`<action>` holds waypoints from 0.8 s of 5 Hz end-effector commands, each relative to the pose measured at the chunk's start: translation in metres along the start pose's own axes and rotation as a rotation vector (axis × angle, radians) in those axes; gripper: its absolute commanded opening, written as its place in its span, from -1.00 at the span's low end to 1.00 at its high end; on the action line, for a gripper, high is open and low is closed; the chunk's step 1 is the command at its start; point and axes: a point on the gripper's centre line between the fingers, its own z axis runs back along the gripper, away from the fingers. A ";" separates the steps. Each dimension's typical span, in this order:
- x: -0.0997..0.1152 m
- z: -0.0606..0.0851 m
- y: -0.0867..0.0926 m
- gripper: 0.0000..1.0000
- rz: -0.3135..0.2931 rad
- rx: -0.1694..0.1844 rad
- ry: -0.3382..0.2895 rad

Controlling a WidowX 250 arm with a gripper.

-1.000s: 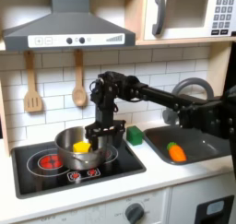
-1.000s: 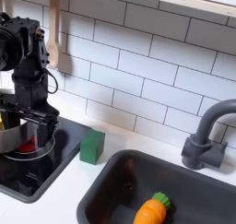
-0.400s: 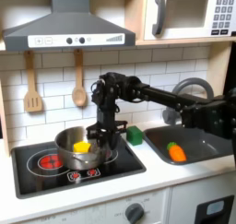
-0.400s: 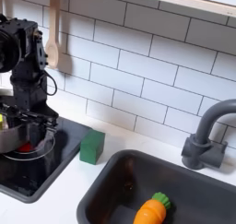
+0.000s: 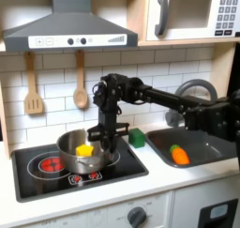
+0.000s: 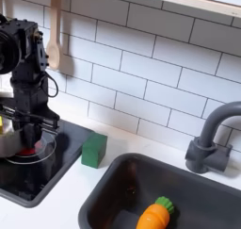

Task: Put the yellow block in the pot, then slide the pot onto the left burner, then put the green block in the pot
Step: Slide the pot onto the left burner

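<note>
- Silver steel, the pot sits on the black stovetop in the lower left of the first exterior view, between the two burners and overlapping the red rings beneath it.
- Inside the pot lies the yellow block, bright against the metal.
- The left burner shows its red rings at the first exterior view's left, just beside the pot.
- At the pot's right rim stands the gripper, pointing down; its jaws are closed.
- The green block rests on the counter between stovetop and sink, left of centre in the second exterior view.
- An orange carrot toy lies in the sink, bottom centre of the second exterior view.
</note>
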 end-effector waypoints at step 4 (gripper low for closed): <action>0.010 0.011 0.011 -1.00 0.040 -0.011 -0.020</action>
